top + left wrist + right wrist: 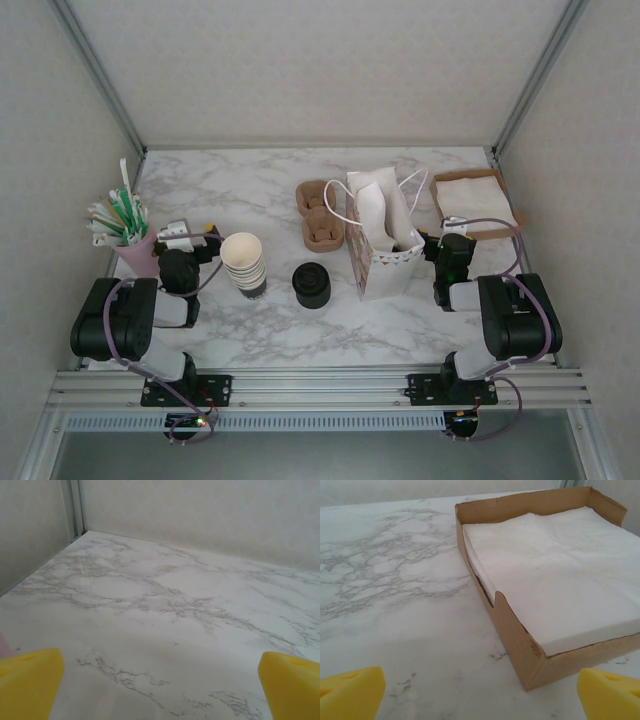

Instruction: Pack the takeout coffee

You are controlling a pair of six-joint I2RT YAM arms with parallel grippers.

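**Coffee untouched, both jaws wide**

I see the takeout coffee [311, 285] standing on the marble table [250, 190] between the cream cup stack [245, 262] and the paper bag [383, 240], apart from both. From above its wall reads only dark, probably olive. My left gripper [160, 685] and right gripper [480, 690] gape open, empty, the right one facing the napkin tray [517, 640].

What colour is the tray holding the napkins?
Brown cardboard tray, clearest in the right wrist view.

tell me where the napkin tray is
In the top view the cardboard napkin tray sits at the far right of the table, just right of the white paper bag and just beyond the right gripper.
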